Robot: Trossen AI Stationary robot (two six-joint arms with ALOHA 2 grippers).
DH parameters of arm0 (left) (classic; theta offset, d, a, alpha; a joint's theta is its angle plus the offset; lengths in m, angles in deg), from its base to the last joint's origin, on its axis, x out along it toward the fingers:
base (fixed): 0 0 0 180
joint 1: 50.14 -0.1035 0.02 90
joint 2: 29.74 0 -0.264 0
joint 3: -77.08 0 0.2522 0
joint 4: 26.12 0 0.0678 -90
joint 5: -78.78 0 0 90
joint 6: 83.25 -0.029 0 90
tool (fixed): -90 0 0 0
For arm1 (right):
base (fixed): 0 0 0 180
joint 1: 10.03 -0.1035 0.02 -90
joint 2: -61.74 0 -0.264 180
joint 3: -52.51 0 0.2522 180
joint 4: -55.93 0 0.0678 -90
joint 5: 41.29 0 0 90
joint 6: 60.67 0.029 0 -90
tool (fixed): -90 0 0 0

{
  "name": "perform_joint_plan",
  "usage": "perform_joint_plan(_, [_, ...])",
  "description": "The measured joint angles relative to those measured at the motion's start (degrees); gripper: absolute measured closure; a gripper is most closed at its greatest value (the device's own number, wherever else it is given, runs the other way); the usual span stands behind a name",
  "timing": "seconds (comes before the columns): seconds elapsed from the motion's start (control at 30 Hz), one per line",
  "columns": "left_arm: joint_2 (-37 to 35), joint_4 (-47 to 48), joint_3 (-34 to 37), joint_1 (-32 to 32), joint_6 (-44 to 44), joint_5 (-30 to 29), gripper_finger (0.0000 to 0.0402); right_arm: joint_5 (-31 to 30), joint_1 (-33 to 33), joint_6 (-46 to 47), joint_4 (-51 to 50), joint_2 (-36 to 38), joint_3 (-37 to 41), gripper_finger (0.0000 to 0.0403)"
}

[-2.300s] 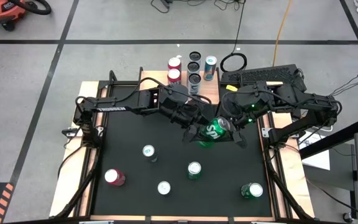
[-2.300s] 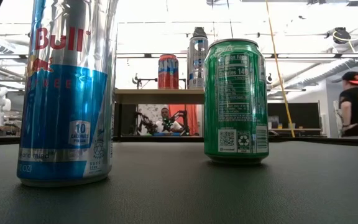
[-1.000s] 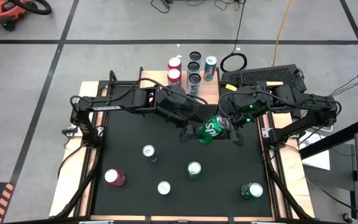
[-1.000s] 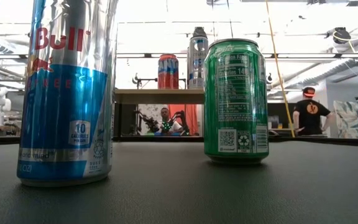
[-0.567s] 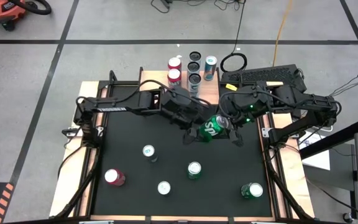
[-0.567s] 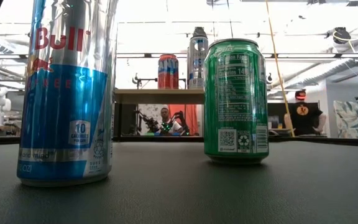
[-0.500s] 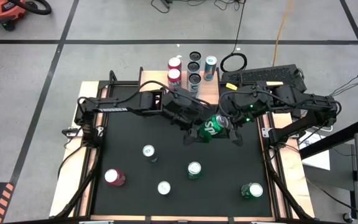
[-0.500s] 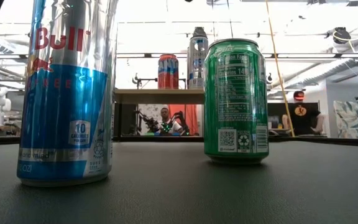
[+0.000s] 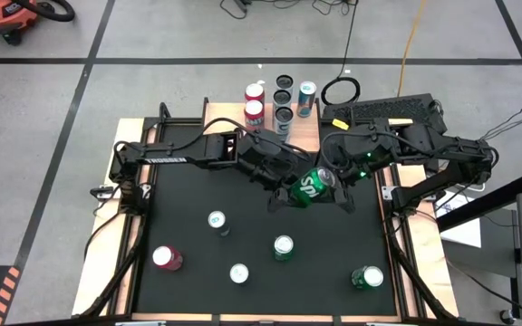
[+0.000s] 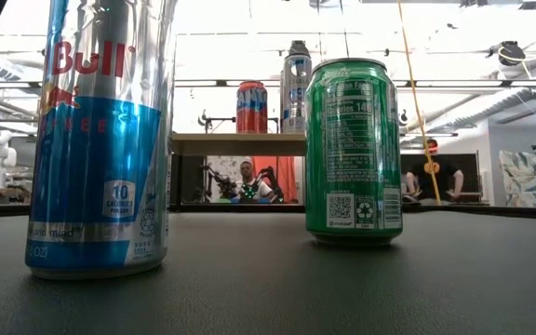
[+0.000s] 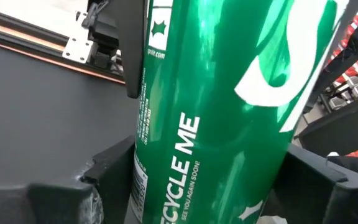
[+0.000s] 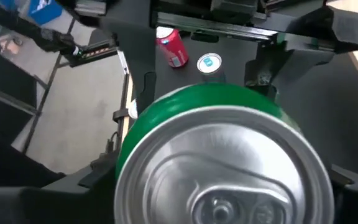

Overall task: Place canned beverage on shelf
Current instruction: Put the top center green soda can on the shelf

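A green soda can (image 9: 311, 186) hangs tilted above the middle of the black table, its silver top (image 12: 229, 180) toward my right arm. My left gripper (image 9: 288, 192) comes from the table's left and is shut on the can's lower body (image 11: 216, 124). My right gripper (image 9: 332, 184) comes from the right and is shut on its top end. The shelf (image 9: 225, 113), a light-wood board at the table's far edge, carries several upright cans and also shows in the low view (image 10: 240, 142). My left gripper has the can's side wall (image 11: 160, 168) between its two fingers (image 11: 114, 171), which lie across the can, toward its bottom end. It comes roughly level from the table's left. The can is clear of the table and tilted. My right gripper has the can's top end between its two fingers (image 12: 89, 180), which stand on either side of the wall below the rim (image 12: 129, 149) and run along the can. It comes from the table's right. The can is lifted clear, its top facing the wrist.
Several cans stand upright on the table's near half: a silver one (image 9: 217, 220), a red one (image 9: 167, 258), a white-topped one (image 9: 239, 273), two green ones (image 9: 284, 246) (image 9: 367, 277). A keyboard (image 9: 383, 110) lies beyond the far right corner. A person (image 10: 431, 172) is in the room behind.
My left gripper has moved toward the table's right, from a little short of the green can to around its lower body. My right gripper has kept the can lifted and tilted in about the same place.
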Motion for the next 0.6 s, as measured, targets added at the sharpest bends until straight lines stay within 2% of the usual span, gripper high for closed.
perform_joint_plan(0.3, [-0.68,-3.61,0.04,-0.34,-0.16,2.26,0.01,2.5,0.06,5.14,-2.19,2.28,-0.04,0.0027])
perform_joint_plan(0.53, [-2.61,-5.84,0.02,-1.78,-0.05,3.15,0.01,2.27,0.04,6.4,-3.27,6.11,-0.04,0.0019])
perform_joint_plan(0.6, [-3.55,-8.03,0.02,-2.33,-0.05,3.11,0.01,-0.42,-0.08,6.45,-4.82,7.04,-0.04,0.0019])
